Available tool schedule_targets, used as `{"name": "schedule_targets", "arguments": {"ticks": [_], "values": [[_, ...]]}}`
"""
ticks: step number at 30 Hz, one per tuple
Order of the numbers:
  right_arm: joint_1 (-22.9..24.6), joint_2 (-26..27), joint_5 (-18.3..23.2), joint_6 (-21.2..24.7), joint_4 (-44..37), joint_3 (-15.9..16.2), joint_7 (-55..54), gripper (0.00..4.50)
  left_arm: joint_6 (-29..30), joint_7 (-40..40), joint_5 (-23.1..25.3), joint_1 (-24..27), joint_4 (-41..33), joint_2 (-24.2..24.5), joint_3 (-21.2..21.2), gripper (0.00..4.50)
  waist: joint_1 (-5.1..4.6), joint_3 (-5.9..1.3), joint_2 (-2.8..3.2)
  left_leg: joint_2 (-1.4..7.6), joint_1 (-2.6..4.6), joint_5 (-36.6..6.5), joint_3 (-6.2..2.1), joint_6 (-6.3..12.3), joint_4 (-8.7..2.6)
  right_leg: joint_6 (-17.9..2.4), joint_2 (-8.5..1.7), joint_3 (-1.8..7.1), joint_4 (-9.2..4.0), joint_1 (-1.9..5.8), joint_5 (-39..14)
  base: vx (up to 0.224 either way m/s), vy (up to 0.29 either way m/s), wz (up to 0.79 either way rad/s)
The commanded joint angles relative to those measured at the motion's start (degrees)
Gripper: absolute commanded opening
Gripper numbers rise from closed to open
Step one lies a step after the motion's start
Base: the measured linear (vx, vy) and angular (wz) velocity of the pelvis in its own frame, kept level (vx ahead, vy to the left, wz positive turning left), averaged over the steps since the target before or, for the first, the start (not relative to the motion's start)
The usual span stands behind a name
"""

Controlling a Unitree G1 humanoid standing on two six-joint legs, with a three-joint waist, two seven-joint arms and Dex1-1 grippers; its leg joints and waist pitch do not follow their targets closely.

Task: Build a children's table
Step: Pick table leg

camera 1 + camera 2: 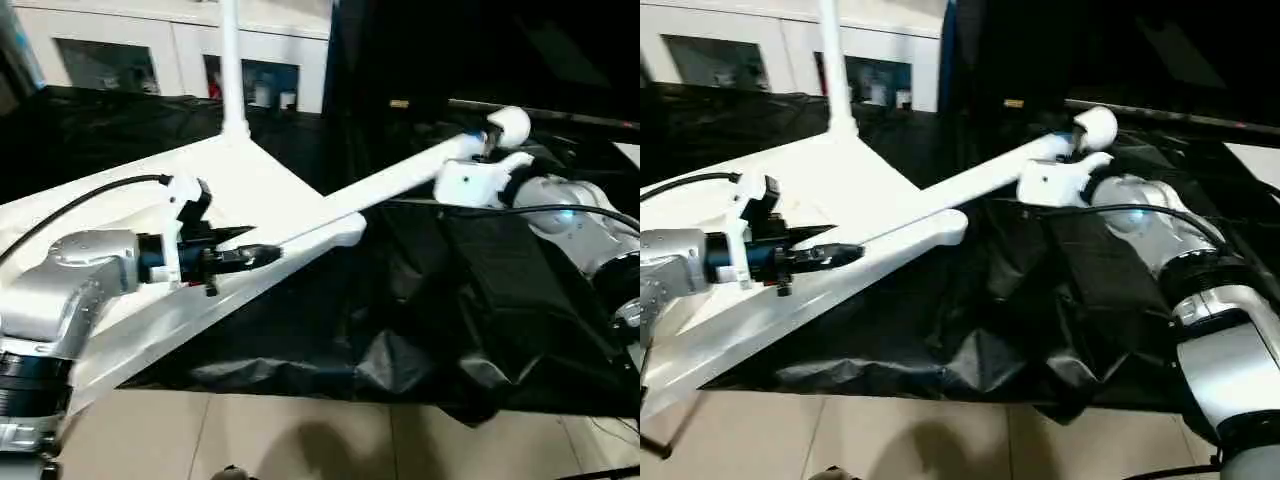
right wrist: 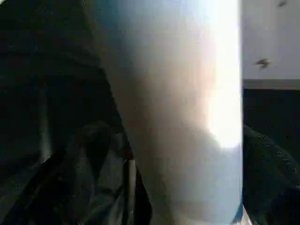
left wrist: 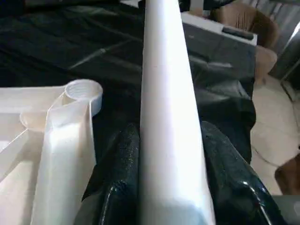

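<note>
Item: your left claw [image 1: 262, 256], fingers [image 3: 123, 173] closed on a white leg [image 1: 385, 183] that slants over the upturned tabletop [image 1: 255, 190]. Open corner socket [image 3: 84, 91] just beside it. Second leg [image 1: 231, 62] stands upright at the far corner. Your right claw at the slanting leg's far end; spread cannot be told. Black sheet [image 1: 420, 330] beneath.
</note>
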Motion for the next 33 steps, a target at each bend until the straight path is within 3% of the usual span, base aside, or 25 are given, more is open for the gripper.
{"name": "schedule_targets", "arguments": {"ticks": [1,14,15,21,27,29,30,33], "values": [[-0.3,-0.7,-0.8,-0.5,1.5,0.5,1.0,3.63,0.1,-0.8,-1.8,0.1,-2.2,0.5,1.8,1.39,-0.09,-4.07,0.14,2.83,0.48,-14.3,-1.53,-1.53,-3.66,-8.3,-3.52,3.89,-3.89,3.26,-14.9,0.0,0.0,0.0],[0.1,1.1,0.4,-3.4,5.6,0.2,4.1,2.42,0.0,-0.5,-1.6,-0.9,-2.3,2.2,2.7,1.38,-0.6,-4.01,0.32,2.86,0.6,-14.5,-1.51,-1.03,-3.59,-9.6,-3.41,4.05,-3.79,3.21,-14.4,0.0,0.0,0.0],[0.5,1.4,1.3,-3.6,5.7,-0.4,5.1,2.31,-0.3,1.3,-1.3,-1.9,-1.0,1.6,3.7,1.94,-0.61,-4.01,0.33,2.82,0.54,-14.5,-1.51,-0.99,-3.58,-9.8,-3.44,4.07,-3.82,3.27,-14.2,0.0,0.0,0.0],[1.2,1.6,2.8,-3.6,7.1,-1.7,6.3,2.02,-3.6,4.4,-1.2,-4.5,2.7,0.5,7.8,2.45,-0.47,-4.07,0.35,2.8,0.61,-14.5,-1.58,-0.96,-3.53,-9.7,-3.39,4.1,-3.88,3.27,-14.7,0.0,0.0,0.0],[2.6,2.8,9.0,-0.5,9.0,-6.7,10.8,1.96,-10.0,12.5,-2.3,-9.1,7.4,-2.8,15.7,2.55,-0.52,-4.22,0.45,2.84,0.55,-14.7,-1.6,-0.66,-3.51,-10.4,-3.37,4.15,-3.81,3.42,-12.8,0.0,0.0,0.0],[3.5,4.1,13.0,3.0,10.5,-9.9,13.1,1.95,-12.0,18.5,-2.6,-11.7,10.2,-5.6,19.1,2.55,-0.49,-4.29,0.05,2.87,0.57,-14.3,-1.49,-0.19,-3.41,-10.9,-3.35,4.18,-3.65,3.4,-12.1,0.0,0.0,0.0],[3.7,4.5,14.3,4.2,11.0,-11.0,13.6,1.95,-12.3,19.9,-2.7,-12.2,10.8,-6.3,19.8,2.55,-0.3,-4.23,0.3,2.81,0.59,-14.2,-1.49,0.06,-3.34,-11.3,-3.42,4.23,-3.75,3.38,-12.2,0.0,0.0,0.0],[4.6,6.6,20.0,7.9,11.5,-15.9,15.0,1.95,-12.7,22.7,-0.1,-11.8,10.8,-6.7,17.9,2.55,-0.18,-4.38,0.18,3.12,0.42,-12.9,-1.69,0.24,-3.45,-11.4,-3.69,4.17,-3.54,3.51,-11.5,0.0,0.0,0.0]]}}
